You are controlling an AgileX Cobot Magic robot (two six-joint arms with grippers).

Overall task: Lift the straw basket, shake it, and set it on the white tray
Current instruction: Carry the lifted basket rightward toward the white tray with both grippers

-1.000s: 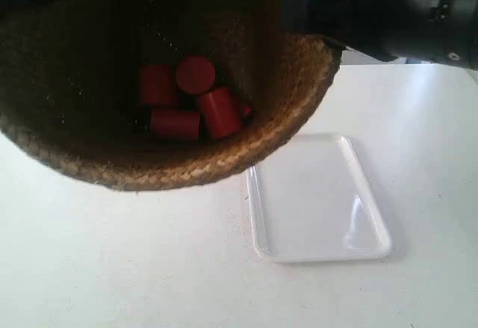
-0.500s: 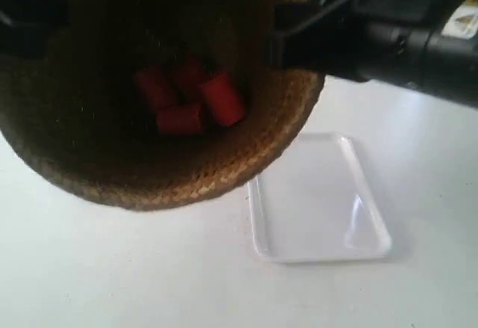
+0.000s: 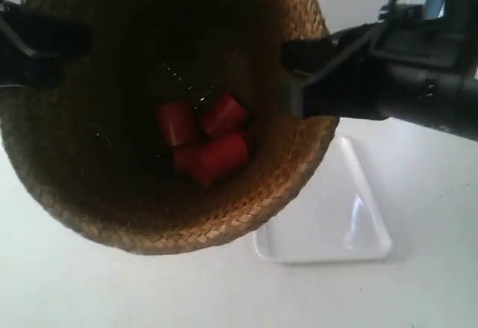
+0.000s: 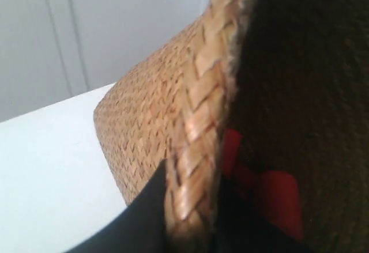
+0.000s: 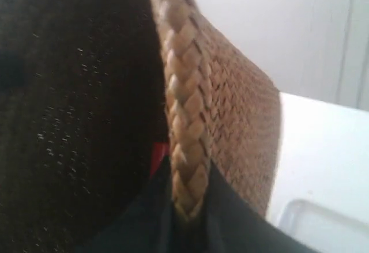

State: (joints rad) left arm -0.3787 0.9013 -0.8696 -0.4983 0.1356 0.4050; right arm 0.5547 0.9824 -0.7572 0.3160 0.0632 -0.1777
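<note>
The left pincer (image 4: 193, 210) is pinching the basket (image 4: 147, 126). One dark finger (image 4: 147, 218) lies against the woven outside, and the other sits in the dark inside, with the braided rim clamped between them. The right pincer (image 5: 187, 204) grips the same way on the opposite rim, its black fingers (image 5: 222, 218) pressed to either face of the braid.

In the exterior view, the arm at the exterior view's left (image 3: 33, 44) and the arm at the exterior view's right (image 3: 373, 81) meet the basket (image 3: 187, 220) at opposite sides of its wide round mouth. The basket hangs between them, its mouth turned toward the camera. It fills most of that view. Deep inside, a few red cylinders (image 3: 205, 145) lie bunched together on the dark bottom. Blurred patches of the same red show in both wrist views.

The tray (image 3: 336, 227) lies flat on the table (image 3: 112, 291), under the arm at the exterior view's right. The basket's rim hides the tray's left part in that view, and whether the two touch cannot be told. The tray's gloss catches a bright streak of light. In the right wrist view one rounded tray corner (image 5: 314, 227) shows just past the basket wall.

The table is plain matte white and otherwise bare in these views. Behind it stands a pale wall (image 4: 115, 22) with thin vertical seams, also seen in the right wrist view (image 5: 271, 28).
</note>
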